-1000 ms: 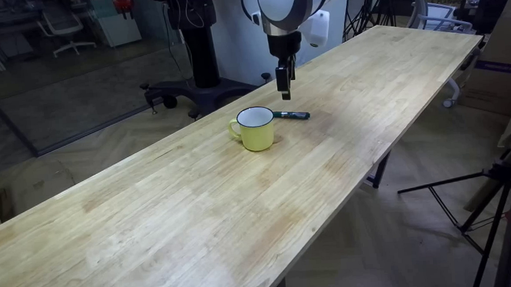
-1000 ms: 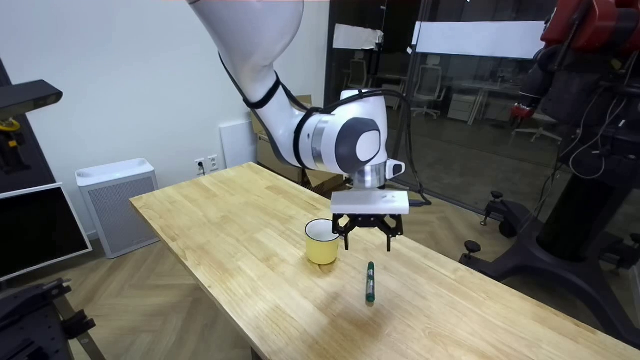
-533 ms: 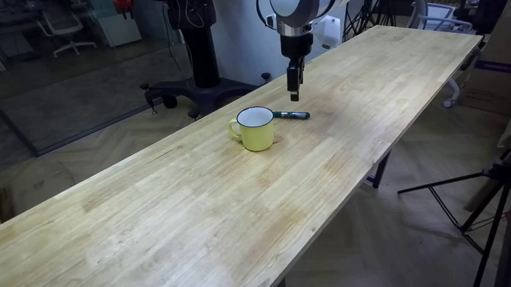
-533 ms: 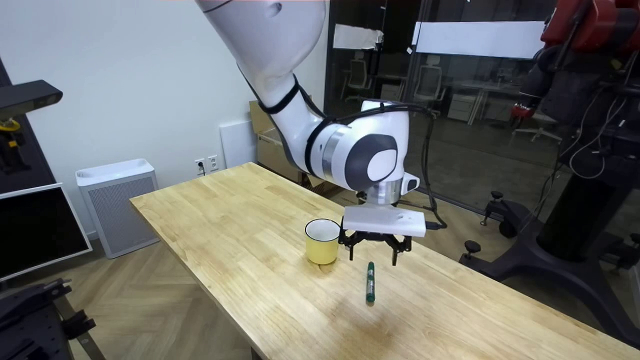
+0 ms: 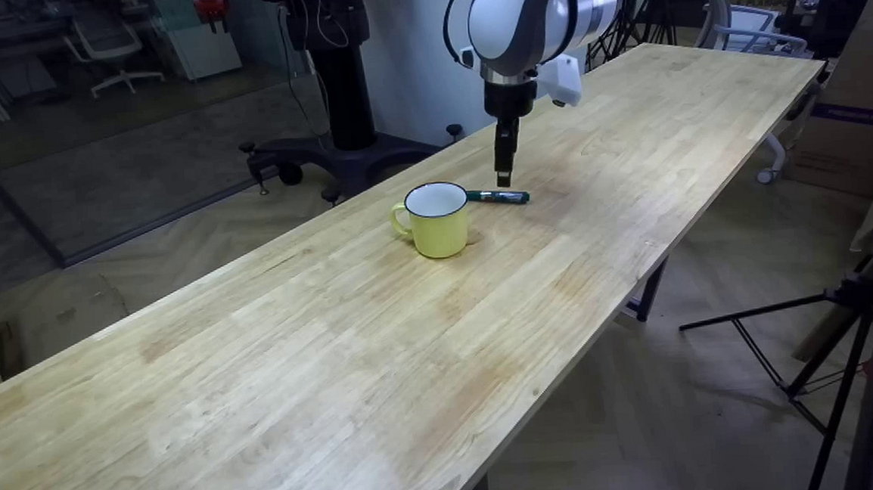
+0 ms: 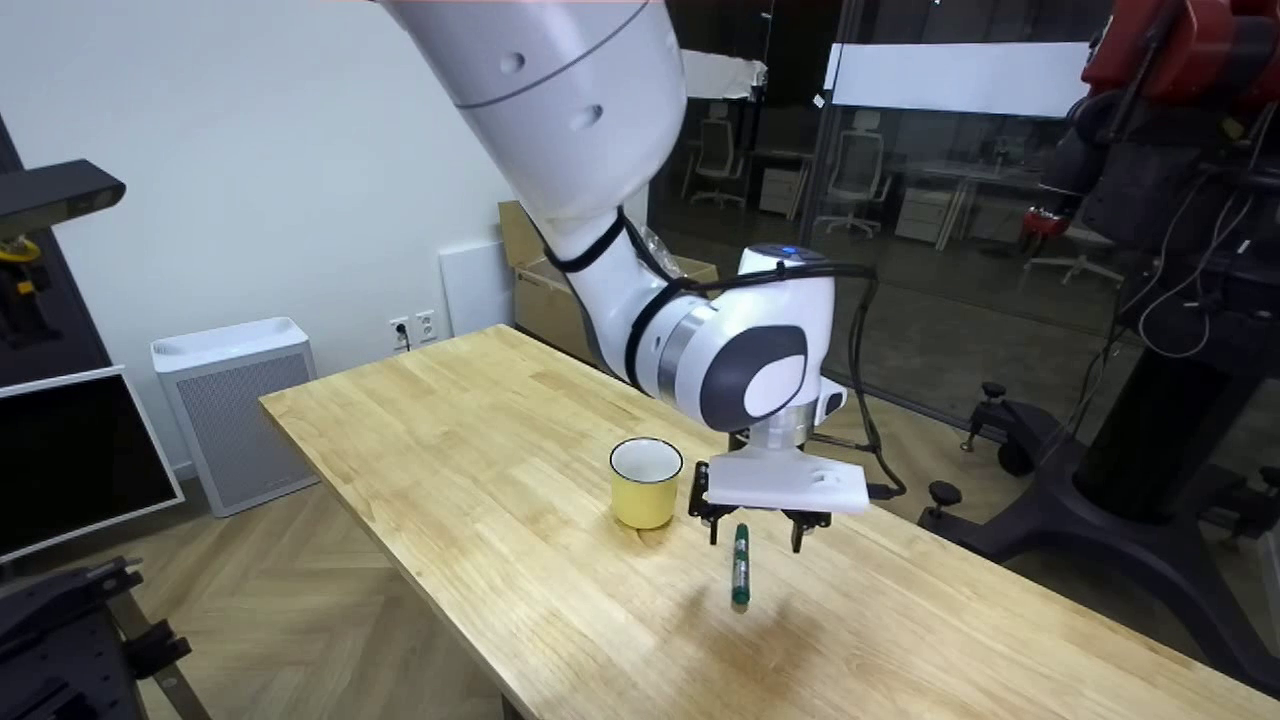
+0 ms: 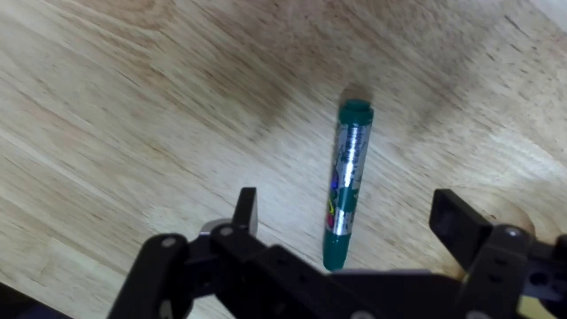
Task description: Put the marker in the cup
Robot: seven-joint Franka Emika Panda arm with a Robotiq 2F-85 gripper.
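Observation:
The marker [image 5: 499,196] lies flat on the wooden table beside the cup; it has green ends and a silver label. It also shows in an exterior view [image 6: 741,565] and in the wrist view [image 7: 350,164]. The yellow cup [image 5: 439,233] stands upright, with a white inside and dark rim; it also shows in an exterior view [image 6: 644,500]. Its handle shows only in one exterior view. A yellow bit of it shows at the wrist view's lower right corner. My gripper [image 6: 755,540] is open and empty above the marker. In the wrist view [image 7: 345,197] the marker lies between its spread fingers, untouched.
The long wooden table [image 5: 300,374] has its edges near the cup on the far side. A dark wheeled stand [image 6: 1120,490] is beyond the table's edge. A black tripod [image 5: 849,295] stands off the table. The cup is close beside one gripper finger.
My gripper has moved away from the cup's side and down, to lower over the marker. It stays open. The cup and marker have not moved.

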